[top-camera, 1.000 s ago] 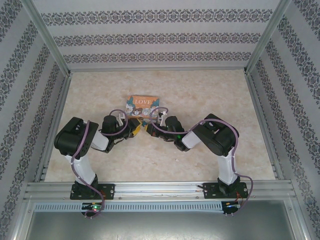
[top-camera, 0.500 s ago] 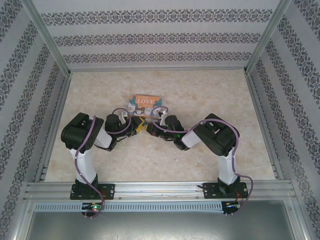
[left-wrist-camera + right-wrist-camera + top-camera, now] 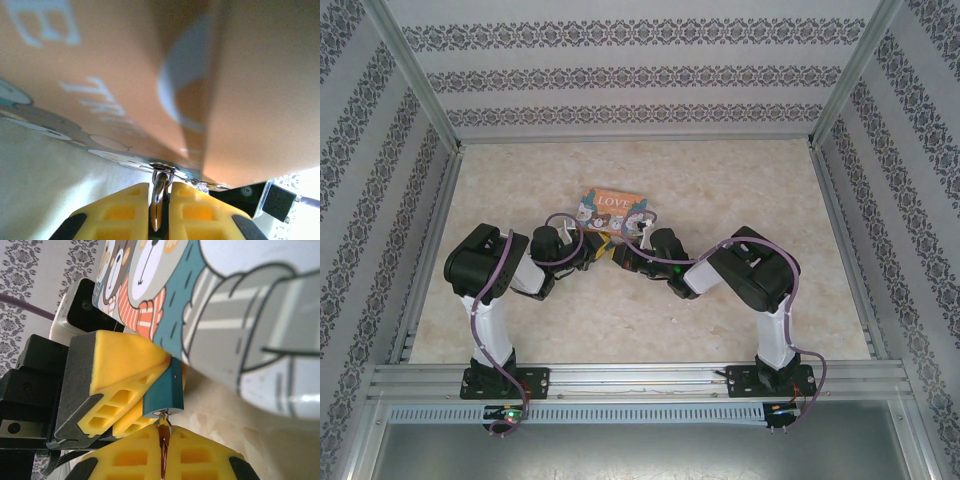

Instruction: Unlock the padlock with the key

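While the teal padlock point(image 3: 165, 387) is clamped by its body between the yellow fingers of the left pincer point(image 3: 160, 195), it is held close against the cartoon-printed LOVE box point(image 3: 612, 203), which is seen on the counter point(image 3: 740, 180) just beyond the two arms. Whether the lock is hooked to that box cannot be told. The key point(image 3: 163, 450) is gripped in the closed right pincer point(image 3: 164, 437), and its blade is presented end-on to the underside of the padlock body, where it meets the keyway. How deep it has gone cannot be made out. From the left wrist view a thin silver part is seen pinched between the closed fingers, with a small ring above it; it is taken to be part of the lock, though this cannot be confirmed. Both things are judged to be in hand and brought together, so the alignment is counted as done or nearly so. What is left, by this reading, is the seating of the key, the turn, and the release of the shackle — none of which is shown as completed.
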You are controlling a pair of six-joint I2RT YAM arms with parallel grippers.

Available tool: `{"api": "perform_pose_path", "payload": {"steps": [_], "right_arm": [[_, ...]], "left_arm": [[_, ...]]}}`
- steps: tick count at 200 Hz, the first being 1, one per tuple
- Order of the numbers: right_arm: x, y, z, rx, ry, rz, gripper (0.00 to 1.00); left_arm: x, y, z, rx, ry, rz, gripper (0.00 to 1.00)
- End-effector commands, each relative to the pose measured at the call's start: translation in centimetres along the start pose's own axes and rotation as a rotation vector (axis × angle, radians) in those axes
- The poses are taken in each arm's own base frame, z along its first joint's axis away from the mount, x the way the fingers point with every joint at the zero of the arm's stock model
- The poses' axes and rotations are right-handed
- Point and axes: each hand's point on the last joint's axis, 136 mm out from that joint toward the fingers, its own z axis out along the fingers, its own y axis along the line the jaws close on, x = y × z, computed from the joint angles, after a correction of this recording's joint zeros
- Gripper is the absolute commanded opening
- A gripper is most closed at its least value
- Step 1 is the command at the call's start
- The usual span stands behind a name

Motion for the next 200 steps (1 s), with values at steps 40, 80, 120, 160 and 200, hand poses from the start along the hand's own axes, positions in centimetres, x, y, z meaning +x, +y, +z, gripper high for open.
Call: {"api": "perform_pose_path", "payload": {"steps": [40, 80, 120, 160, 200], "right_arm": [[-2.2, 2.6, -2.3, -0.046, -0.1, -0.073, 0.3], [-1.9, 2.3, -4.8, 0.031, -0.118, -0.183, 0.41], [-1.8, 3.7, -7.5, 0.144, -0.118, -0.504, 0.42], [-1.7, 6.7, -9.2, 0.197, -0.089, -0.923, 0.44], [-0.8, 8.0, -9.7, 0.253, -0.05, -1.36, 0.47]], "left_arm": [[0.6, -2.0, -0.2, -0.004, 0.009, 0.059, 0.0], [0.5, -1.9, -0.8, -0.075, -0.008, 0.002, 0.0], [0.3, -2.0, -2.1, -0.193, -0.034, -0.02, 0.0], [0.5, -2.9, -3.1, -0.257, -0.038, -0.048, 0.0], [0.6, -3.7, -3.8, -0.263, -0.054, -0.085, 0.0]]}}
